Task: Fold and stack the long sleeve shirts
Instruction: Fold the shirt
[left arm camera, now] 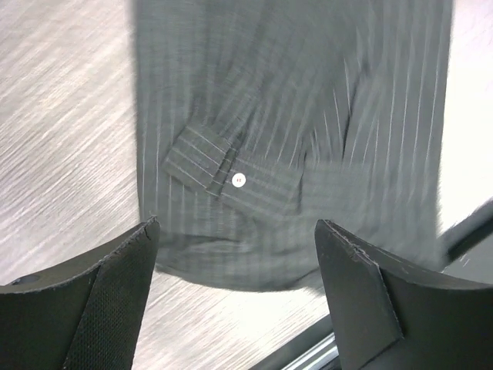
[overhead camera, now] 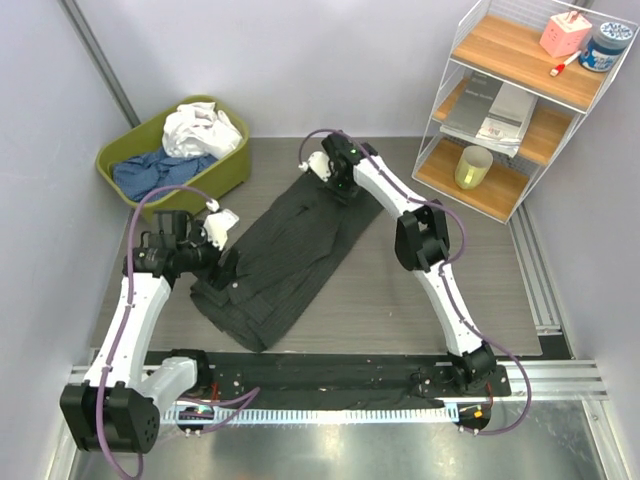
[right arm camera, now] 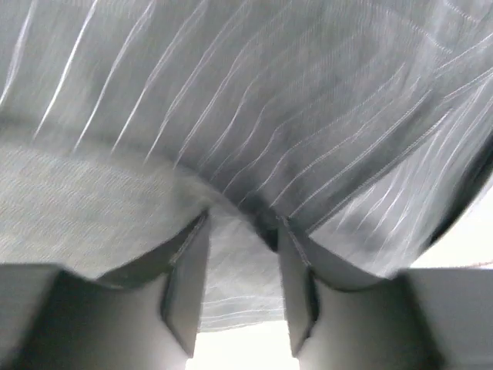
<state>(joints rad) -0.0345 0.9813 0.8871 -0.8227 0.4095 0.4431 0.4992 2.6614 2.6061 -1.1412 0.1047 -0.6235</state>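
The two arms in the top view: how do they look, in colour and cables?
Both the left arm and right arm have white links, black joints and looping purple cables. The left wrist view shows black, wedge-shaped fingers.

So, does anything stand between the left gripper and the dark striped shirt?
Nothing visible does. The left gripper hangs open directly over the striped shirt, just above its buttoned cuff, with only free space between them.
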